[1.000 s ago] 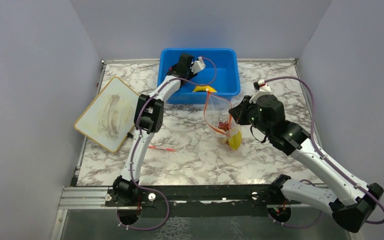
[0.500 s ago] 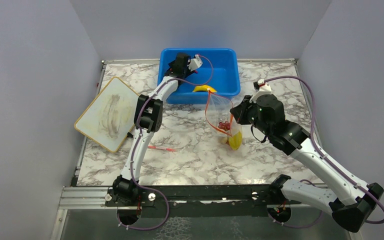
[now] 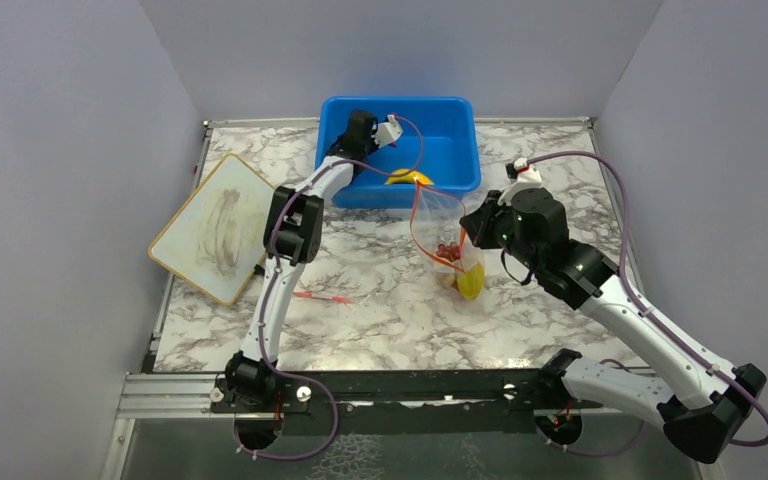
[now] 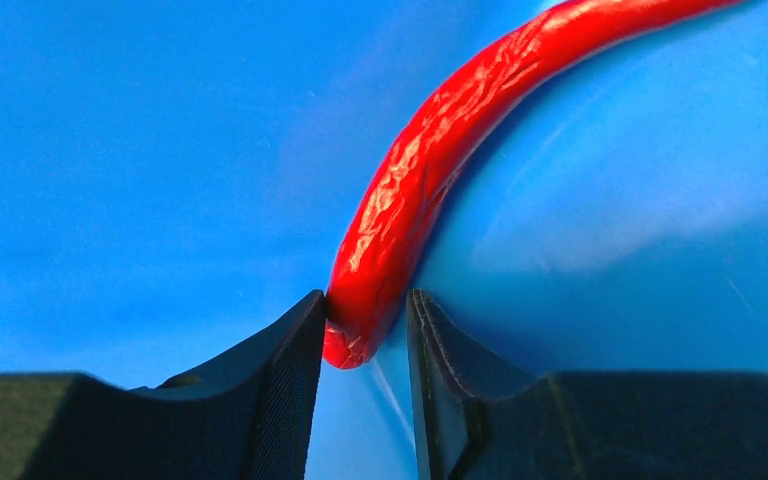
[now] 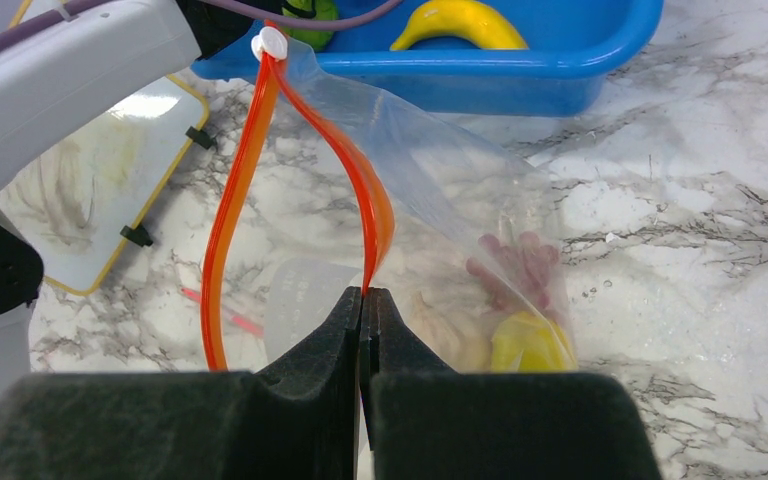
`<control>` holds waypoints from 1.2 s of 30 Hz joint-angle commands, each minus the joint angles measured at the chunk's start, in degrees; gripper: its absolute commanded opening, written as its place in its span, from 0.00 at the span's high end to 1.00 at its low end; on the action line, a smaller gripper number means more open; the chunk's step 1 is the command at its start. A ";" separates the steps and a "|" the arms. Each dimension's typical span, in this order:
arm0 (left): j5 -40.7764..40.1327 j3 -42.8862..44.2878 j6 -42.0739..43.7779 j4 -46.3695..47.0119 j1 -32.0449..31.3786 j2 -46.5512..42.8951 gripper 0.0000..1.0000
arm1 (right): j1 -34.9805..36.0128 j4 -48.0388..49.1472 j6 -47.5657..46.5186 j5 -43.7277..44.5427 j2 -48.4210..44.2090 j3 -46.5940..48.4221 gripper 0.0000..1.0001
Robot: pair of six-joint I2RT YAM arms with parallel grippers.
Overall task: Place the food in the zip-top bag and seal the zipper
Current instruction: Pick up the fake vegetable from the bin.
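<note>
My left gripper [image 4: 365,330] is down inside the blue tub [image 4: 110,150], its jaws closing around the tip of the red chili [image 4: 430,170]. In the top view it [image 3: 347,138] sits at the tub's left end. My right gripper [image 5: 363,300] is shut on the orange-red zipper [image 5: 235,200] and holds the clear zip-top bag [image 5: 440,190] up with its mouth open. The bag [image 3: 440,225] holds red grapes [image 5: 520,265], yellow starfruit [image 5: 530,340] and garlic [image 5: 440,320]. A banana [image 5: 460,20] and a lime [image 5: 310,15] lie in the tub.
The blue tub [image 3: 460,140] stands at the back centre, just behind the bag. A yellow-rimmed board [image 3: 215,228] lies at the left edge. A thin red stick [image 3: 325,297] lies on the marble between the arms. My left arm [image 5: 70,70] passes close to the bag's mouth.
My left wrist has shifted a little to the left inside the tub. The right gripper and the bag have stayed put.
</note>
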 commanded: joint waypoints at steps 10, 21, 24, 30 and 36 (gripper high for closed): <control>11.42 -10.41 -6.44 -6.56 -1.26 -10.55 0.60 | 0.22 0.30 0.60 0.29 -0.13 2.44 0.99; 7.87 -1.94 -5.42 -8.40 -0.49 -2.87 0.43 | 0.26 -0.46 0.86 1.87 -2.98 1.37 0.99; 8.85 -0.75 -5.76 -8.43 -0.11 -2.05 0.42 | 0.26 -0.22 0.73 2.15 -3.00 1.12 0.99; 11.04 -2.99 -6.54 -8.79 -0.09 -4.17 0.61 | 0.26 0.89 0.75 1.85 -2.73 0.84 0.99; 13.14 -6.57 -8.72 -7.60 -0.12 -9.52 0.77 | 0.32 1.77 1.62 0.32 -2.52 0.01 0.99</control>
